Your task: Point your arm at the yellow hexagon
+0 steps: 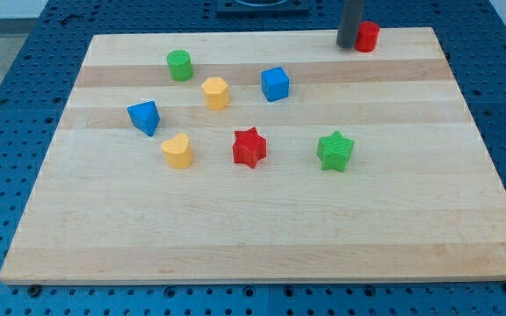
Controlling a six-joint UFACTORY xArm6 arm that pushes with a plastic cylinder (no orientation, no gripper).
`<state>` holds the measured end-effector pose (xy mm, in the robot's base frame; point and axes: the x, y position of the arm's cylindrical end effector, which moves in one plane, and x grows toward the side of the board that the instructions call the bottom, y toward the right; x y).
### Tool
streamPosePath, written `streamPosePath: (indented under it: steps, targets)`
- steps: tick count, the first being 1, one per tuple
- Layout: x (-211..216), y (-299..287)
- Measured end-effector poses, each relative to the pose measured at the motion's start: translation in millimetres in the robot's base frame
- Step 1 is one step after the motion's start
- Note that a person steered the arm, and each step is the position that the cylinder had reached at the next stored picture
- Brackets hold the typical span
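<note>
The yellow hexagon (216, 92) stands on the wooden board (262, 228), left of centre toward the view's top. My tip (348, 45) is at the board's top edge, right of centre, touching or nearly touching the left side of a red cylinder (367, 36). The tip is far to the right of and above the yellow hexagon, with the blue cube (275, 83) between them.
A green cylinder (180, 65) is up-left of the hexagon. A blue triangular block (145, 117) is at the left. A yellow heart (177, 151), a red star (249, 147) and a green star (335, 151) lie across the middle.
</note>
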<state>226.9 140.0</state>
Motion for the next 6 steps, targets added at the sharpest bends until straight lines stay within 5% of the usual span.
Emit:
streamPosePath:
  steps: [3, 6]
  targets:
    - [-9, 31]
    - [51, -135]
